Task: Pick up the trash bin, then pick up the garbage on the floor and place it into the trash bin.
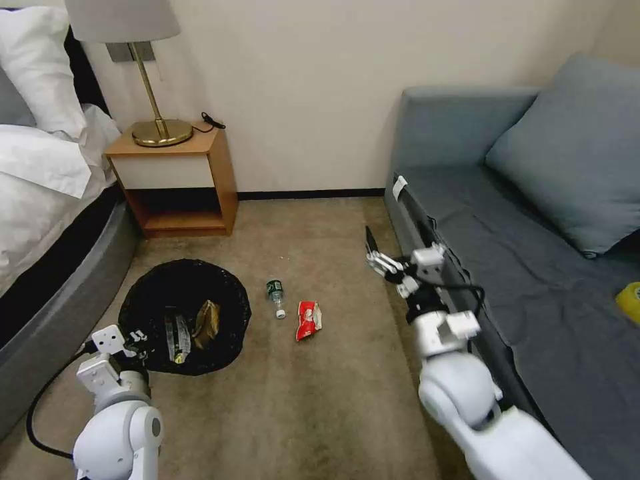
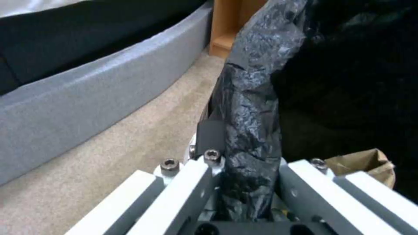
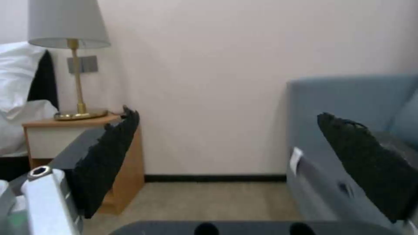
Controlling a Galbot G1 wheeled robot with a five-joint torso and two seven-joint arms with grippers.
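The trash bin, lined with a crinkly black bag, is at the lower left beside the bed. My left gripper is shut on its near rim; in the left wrist view the black bag rim is pinched between the jaws of the left gripper. A crumpled brown paper packet and a yellowish wrapper lie inside the bin. On the carpet to its right lie a mini clear bottle and a red snack wrapper. My right gripper hangs open and empty beside the sofa edge.
A bed runs along the left, with a wooden nightstand and a brass lamp against the far wall. A grey sofa lines the right side, with a yellow tape roll on it. Open carpet lies between them.
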